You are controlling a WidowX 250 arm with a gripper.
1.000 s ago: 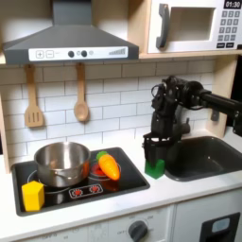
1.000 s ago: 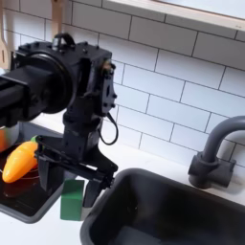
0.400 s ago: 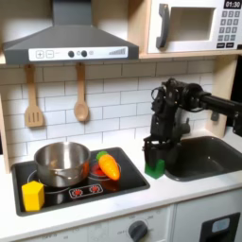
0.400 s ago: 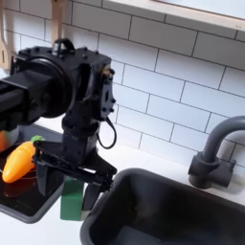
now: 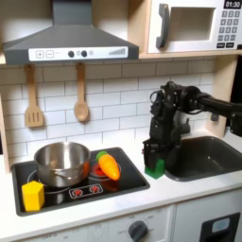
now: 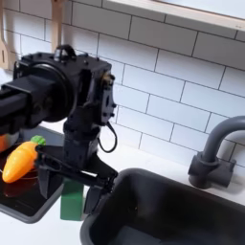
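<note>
First exterior view: I see my pincer lowered over a green block on the desk — between the stove and the sink. A carrot lies beside a pot.

Second exterior view: pincer spread wide, fingers either side of the block — contact I cannot tell.

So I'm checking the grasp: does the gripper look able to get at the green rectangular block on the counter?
Probably yes. The gripper stands right over the green rectangular block with its fingers either side, nothing between; the orange carrot lies apart.
</note>
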